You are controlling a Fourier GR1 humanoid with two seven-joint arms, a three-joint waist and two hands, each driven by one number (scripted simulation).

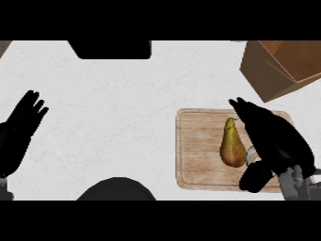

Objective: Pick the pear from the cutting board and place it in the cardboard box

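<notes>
One pear point(231, 143) lies on board point(199, 146) | right hand point(274, 141) spread just beside pear, thumb near its base | left hand point(13, 132) spread, far from board | box point(277, 70) beyond board

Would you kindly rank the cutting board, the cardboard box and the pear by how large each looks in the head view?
1. Cutting board, largest as seen.
2. Cardboard box, close behind; it is cut off by the view's edge, so this ranking is unsure.
3. Pear, clearly smallest.
</notes>
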